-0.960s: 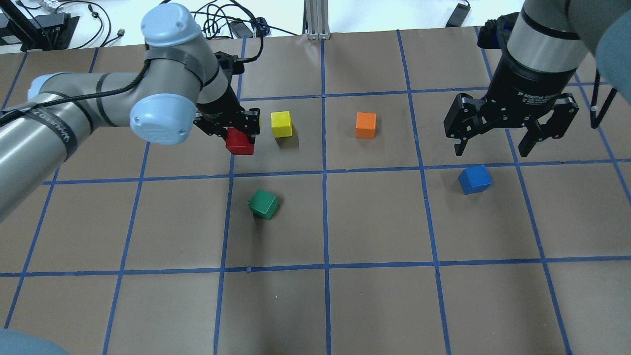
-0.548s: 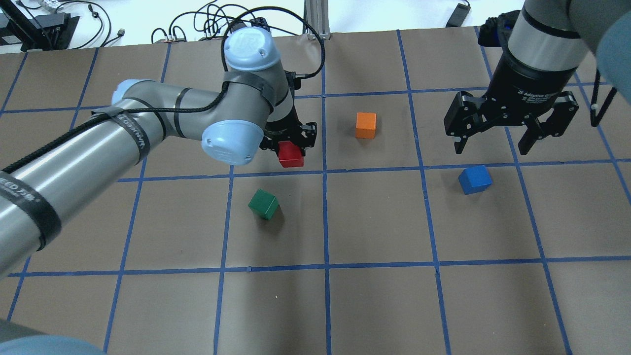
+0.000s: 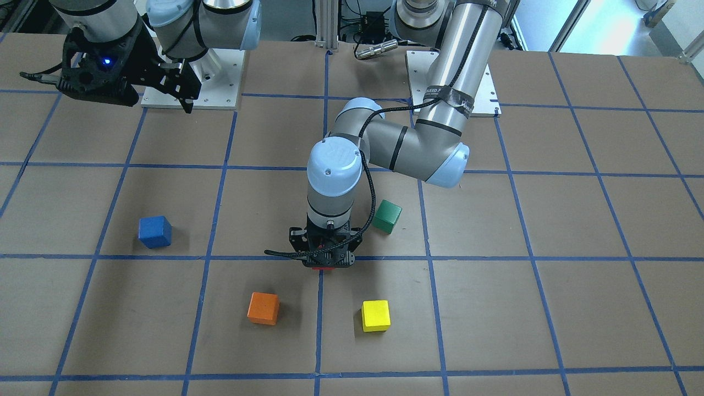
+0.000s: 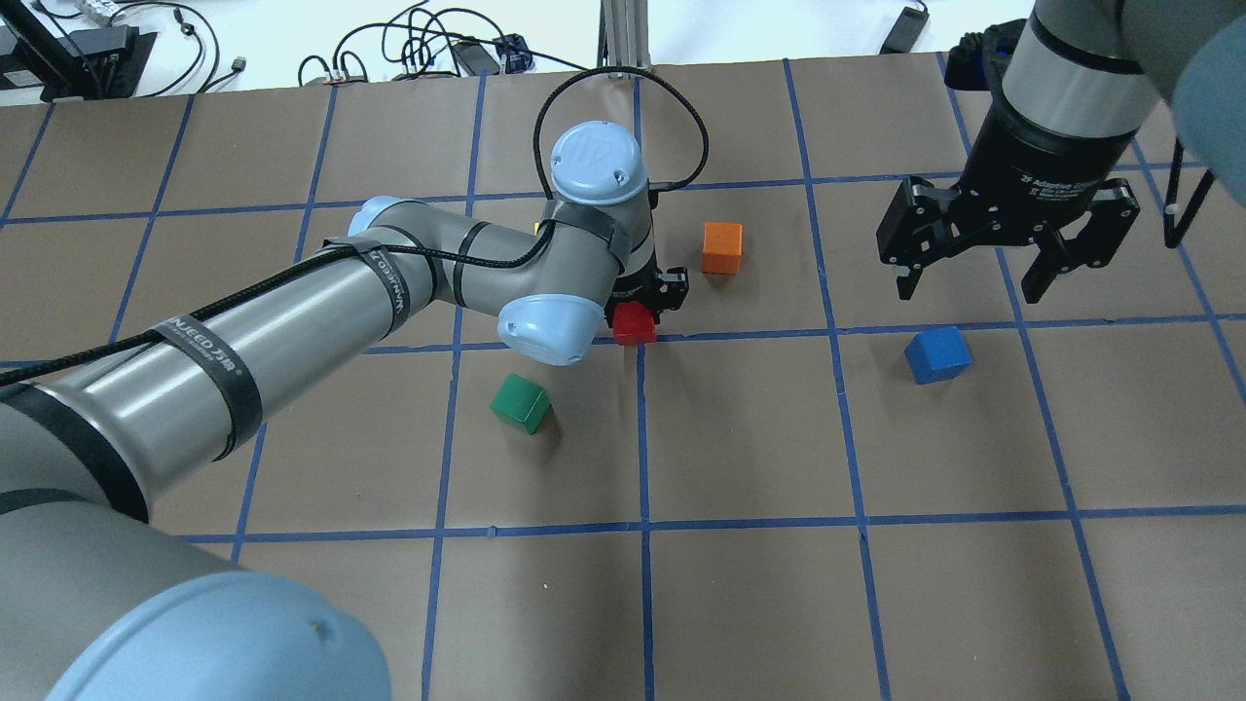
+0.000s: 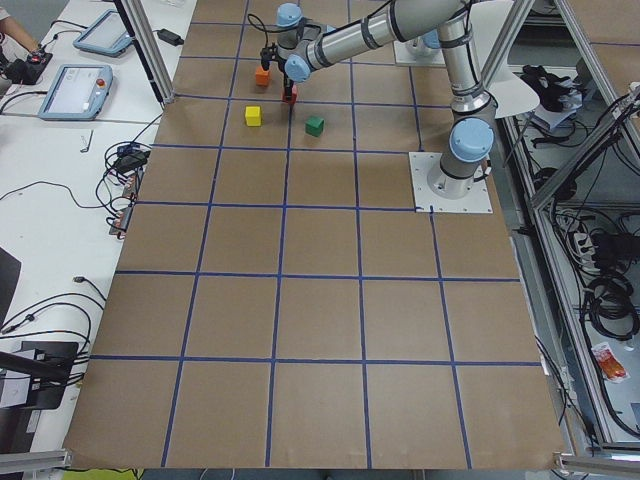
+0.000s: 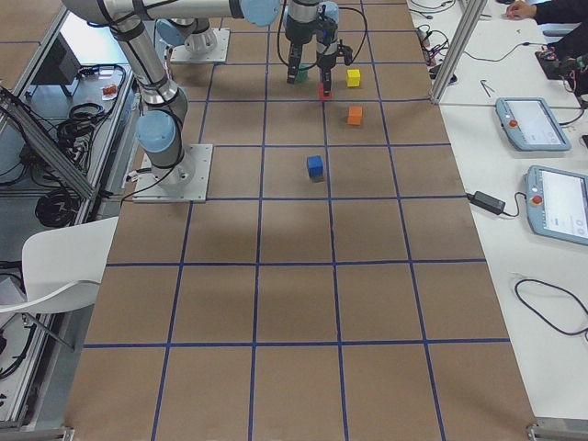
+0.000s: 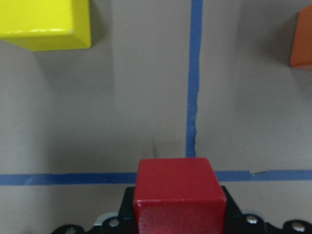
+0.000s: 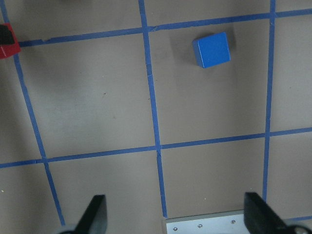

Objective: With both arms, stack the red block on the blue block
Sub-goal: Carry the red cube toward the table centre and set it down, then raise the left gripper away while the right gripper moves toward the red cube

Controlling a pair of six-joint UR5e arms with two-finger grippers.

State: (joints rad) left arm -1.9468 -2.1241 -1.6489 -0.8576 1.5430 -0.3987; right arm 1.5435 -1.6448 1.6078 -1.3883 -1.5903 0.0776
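Observation:
My left gripper (image 4: 638, 310) is shut on the red block (image 4: 635, 323) and holds it low over the central blue tape line. The red block fills the bottom of the left wrist view (image 7: 179, 195). From the front, only a sliver of it (image 3: 323, 269) shows under the gripper. The blue block (image 4: 937, 354) sits alone on the table to the right, also seen from the front (image 3: 154, 231) and in the right wrist view (image 8: 211, 49). My right gripper (image 4: 971, 290) is open and empty, high above and nearer to me than the blue block.
A green cube (image 4: 521, 403) lies near and left of the red block. An orange cube (image 4: 722, 247) lies just beyond it on the right. A yellow cube (image 3: 375, 315) lies beyond it on the left, mostly hidden overhead by my left arm.
My left arm has carried the red block to the right, from beside the yellow cube to the central tape line. The right arm has stayed almost still and open.

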